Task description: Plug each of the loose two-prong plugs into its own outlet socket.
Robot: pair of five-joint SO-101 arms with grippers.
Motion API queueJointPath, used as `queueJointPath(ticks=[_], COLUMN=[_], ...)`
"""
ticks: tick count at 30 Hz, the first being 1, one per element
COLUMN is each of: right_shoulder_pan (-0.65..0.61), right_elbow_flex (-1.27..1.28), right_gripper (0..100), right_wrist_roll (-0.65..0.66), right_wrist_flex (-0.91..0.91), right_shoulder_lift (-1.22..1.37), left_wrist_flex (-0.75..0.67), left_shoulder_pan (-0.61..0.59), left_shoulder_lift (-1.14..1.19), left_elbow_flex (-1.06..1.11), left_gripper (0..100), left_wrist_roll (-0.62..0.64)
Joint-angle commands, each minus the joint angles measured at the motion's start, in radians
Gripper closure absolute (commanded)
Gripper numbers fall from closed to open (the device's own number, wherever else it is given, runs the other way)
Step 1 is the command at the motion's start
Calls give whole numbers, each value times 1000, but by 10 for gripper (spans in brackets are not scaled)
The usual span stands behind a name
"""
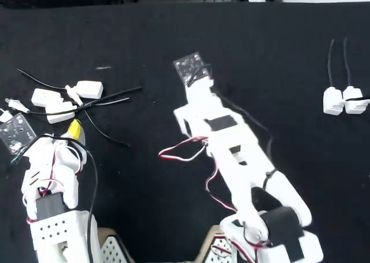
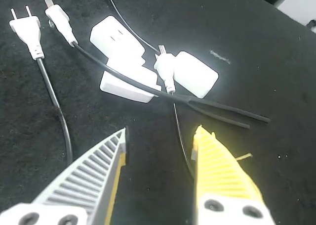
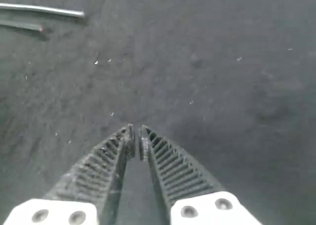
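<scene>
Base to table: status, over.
Left gripper open, short of the outlet sockets. Right gripper shut, empty, over table. Plugs loose. Black cable lies across sockets.

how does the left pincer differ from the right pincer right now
The left pincer is open with a wide gap; the right pincer is shut, tips nearly touching. The left pincer has one yellow finger and one grey; the right pincer shows no yellow. The left pincer faces the white sockets and plugs; the right pincer faces bare black cloth. Both are ribbed and hold nothing.
</scene>
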Motion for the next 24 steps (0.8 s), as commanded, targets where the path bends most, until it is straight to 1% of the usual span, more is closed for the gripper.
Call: queueJointPath(ticks=[1,4,10,13,18,21,24], right_shoulder_pan=[-25,-25,-25,-25,-44,-71,-89], right_elbow_flex=[-1,1,5,8,22,31,61], right_gripper=[987,987,987,987,987,987,987], right_wrist_roll=[-38,-41,-38,-38,-38,-35,-31], right_wrist_flex=[-43,-43,-43,-43,-43,-44,-92], right_shoulder_lift=[28,35,39,41,41,41,41], left_wrist_flex=[-21,-15,-12,18,94,91,87], left_shoulder_pan=[15,15,15,15,15,15,15], left_shoulder_lift=[6,8,37,132,365,465,500], left_elbow_flex=[-36,-59,-105,-176,-343,-378,-390], left_gripper=[776,775,776,775,776,776,776], left_wrist_roll=[-51,-52,-114,-135,-135,-130,-130])
